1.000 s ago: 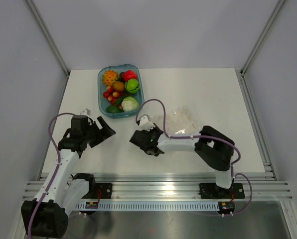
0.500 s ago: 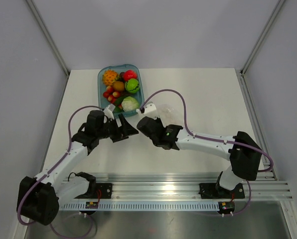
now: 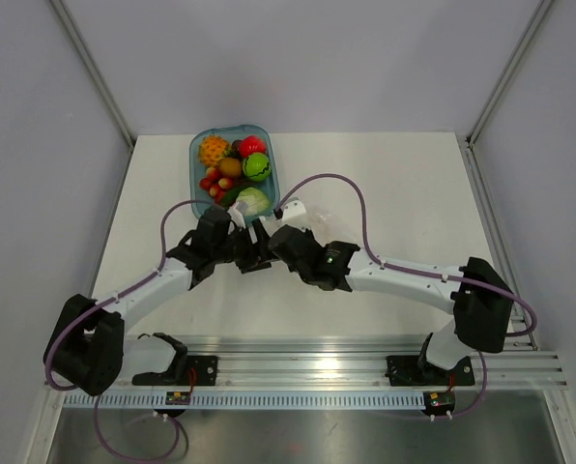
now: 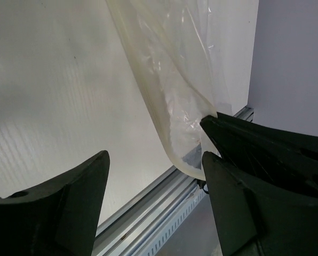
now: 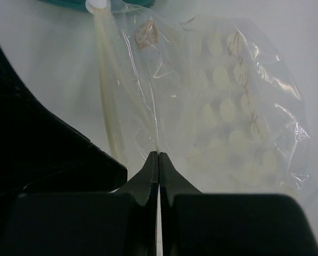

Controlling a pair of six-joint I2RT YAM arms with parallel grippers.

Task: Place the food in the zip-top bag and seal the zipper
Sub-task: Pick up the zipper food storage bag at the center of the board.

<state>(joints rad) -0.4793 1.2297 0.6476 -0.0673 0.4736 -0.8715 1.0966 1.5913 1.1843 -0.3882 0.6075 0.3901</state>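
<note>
Pinching a fold of the zip-top bag [image 5: 223, 101], the right gripper [image 5: 158, 156] is closed tight on the clear film, near the middle of the overhead view. The left gripper [image 4: 154, 160] has its jaws apart, with the bag's edge hanging between them, close to one finger. The food [image 3: 238, 174] sits in the blue tray [image 3: 197, 145], upper left of centre on the worktop [image 3: 404, 184].
</note>
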